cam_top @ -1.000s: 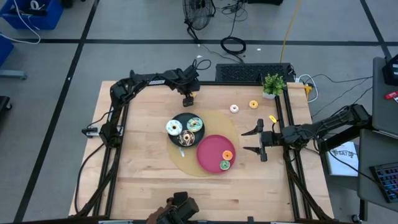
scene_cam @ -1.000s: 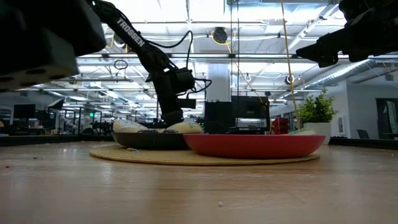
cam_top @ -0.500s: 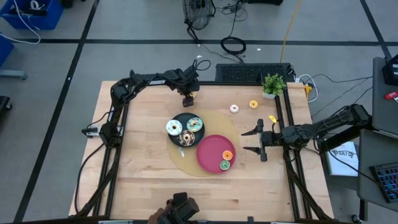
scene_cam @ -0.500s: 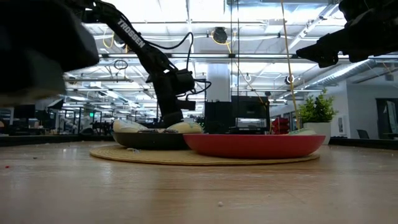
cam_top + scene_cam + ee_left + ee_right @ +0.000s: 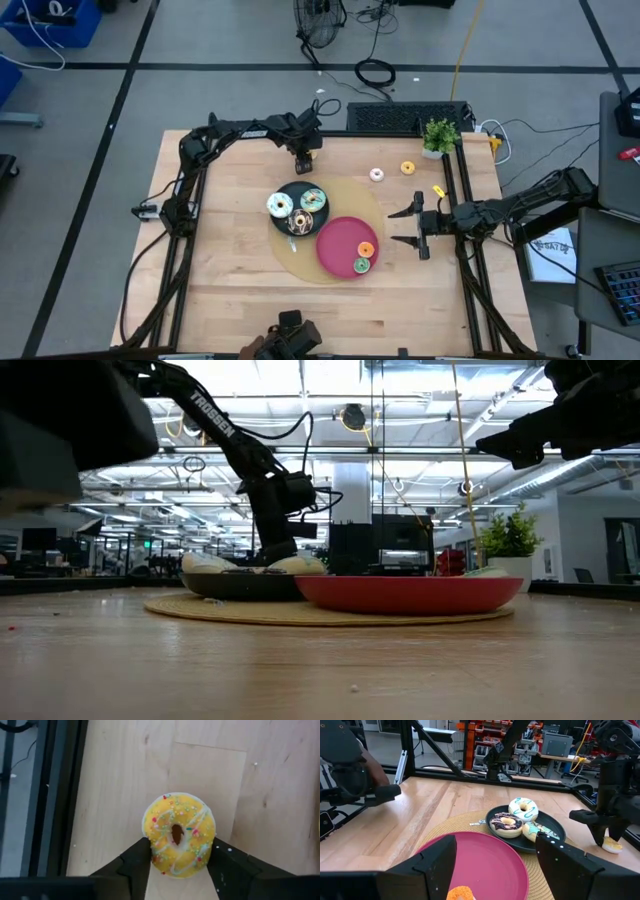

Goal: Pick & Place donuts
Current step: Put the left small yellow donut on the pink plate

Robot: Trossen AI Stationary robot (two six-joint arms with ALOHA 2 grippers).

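Observation:
A yellow sprinkled donut [image 5: 178, 827] lies flat on the wooden table near its far edge. My left gripper [image 5: 178, 854] points down on it, also seen in the high view [image 5: 303, 158], with a finger on either side. A black plate [image 5: 287, 190] carries a white-sprinkled donut [image 5: 279, 206], a teal one [image 5: 313, 198] and a brown one [image 5: 301, 222]. The red plate [image 5: 338, 240] holds an orange donut [image 5: 367, 249] and a green one [image 5: 360, 265]. Two more donuts [image 5: 377, 174] [image 5: 407, 168] lie on the table at the far right. My right gripper [image 5: 415, 225] waits open, level, to the right of the red plate. My left gripper pinches the yellow donut between its two fingers, which meet the ring's outer sides [image 5: 155, 852] [image 5: 205, 851]. The fingers come from above, slanting down. The donut lies flat on the table, icing up.
Both plates sit on a round woven mat [image 5: 372, 200]. A small potted plant [image 5: 439, 137] stands at the far right corner. The black frame rails [image 5: 190, 200] run along the table's left and right sides. Bare wood lies left of the mat and along the near edge.

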